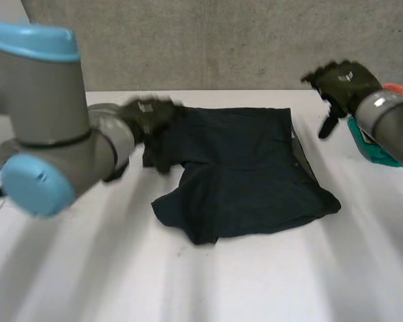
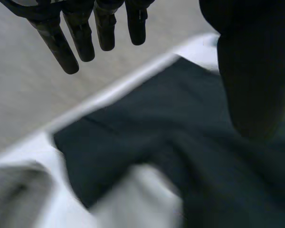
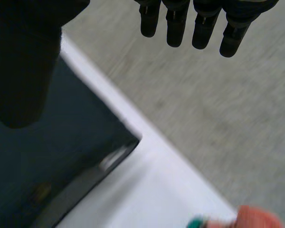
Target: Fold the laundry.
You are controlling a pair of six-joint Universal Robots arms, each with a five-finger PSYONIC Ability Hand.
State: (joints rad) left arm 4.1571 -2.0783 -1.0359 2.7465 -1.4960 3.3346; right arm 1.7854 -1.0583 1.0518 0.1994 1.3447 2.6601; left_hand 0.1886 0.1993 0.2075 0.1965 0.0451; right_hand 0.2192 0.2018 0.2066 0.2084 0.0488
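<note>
1. The dark navy, rumpled cloth garment [image 1: 245, 171] lies in the middle of the white counter [image 1: 255, 282] — probably laid out for its next fold.
2. The left hand [image 1: 151, 117] hovers at the garment's left edge, fingers [image 2: 80, 40] straight and spread, gripping nothing.
3. The right hand [image 1: 342, 80] hangs above the far right corner — also spread and empty.

PLACE: we take this for a robotics lab or test room | SIGNS: we see a plain white tabletop [image 1: 269, 282] backed at its far edge by a bare grey concrete wall [image 1: 221, 40] | RIG: two grey arms with light-blue caps, left arm [image 1: 47, 114] and right arm [image 1: 393, 124], flank a dark garment [image 1: 242, 168]
</note>
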